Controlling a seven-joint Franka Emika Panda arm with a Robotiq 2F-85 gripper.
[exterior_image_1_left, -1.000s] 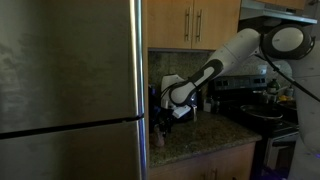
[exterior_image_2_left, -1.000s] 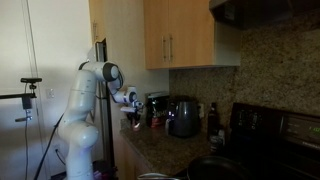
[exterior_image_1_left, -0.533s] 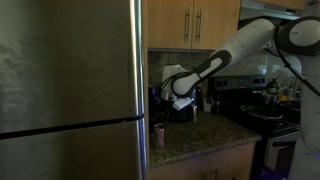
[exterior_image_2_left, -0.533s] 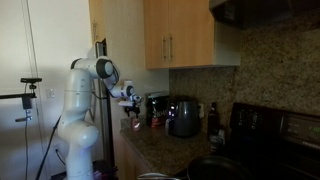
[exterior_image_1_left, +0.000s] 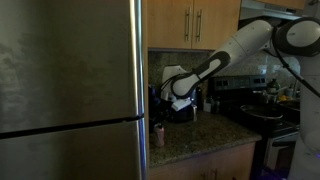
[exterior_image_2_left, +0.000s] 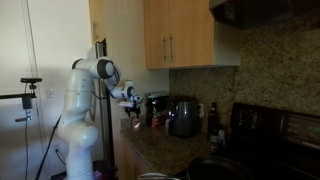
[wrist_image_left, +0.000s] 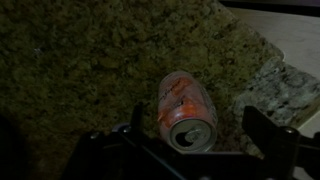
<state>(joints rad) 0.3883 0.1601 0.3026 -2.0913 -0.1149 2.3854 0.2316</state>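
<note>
Robotiq gripper (wrist_image_left: 195, 128) hangs directly above an orange soda can (wrist_image_left: 186, 108). Its jaws are spread as wide as they go and have hold of nothing. The dark fingers (wrist_image_left: 268, 135) hang over the top of the can, touching neither wall.

In an exterior view, the stainless refrigerator (exterior_image_1_left: 70, 90) stands just left of the can (exterior_image_1_left: 158, 134). The can itself stands upright on the granite countertop (exterior_image_1_left: 205, 138), near the front edge, and the gripper (exterior_image_1_left: 165, 100) is poised over it. A black appliance (exterior_image_1_left: 186, 110) sits behind and to the right of the can. The stove (exterior_image_1_left: 270, 118) lies well to its right.

Handling here calls for care. The can looks light and thin-walled, so a sideways brush from either finger would likely tip it, and the counter edge is close by. Any travel is best kept straight along the can's upright axis, with the jaws kept centred over it. On the can's left, the refrigerator wall leaves little room for the arm to swing.
</note>
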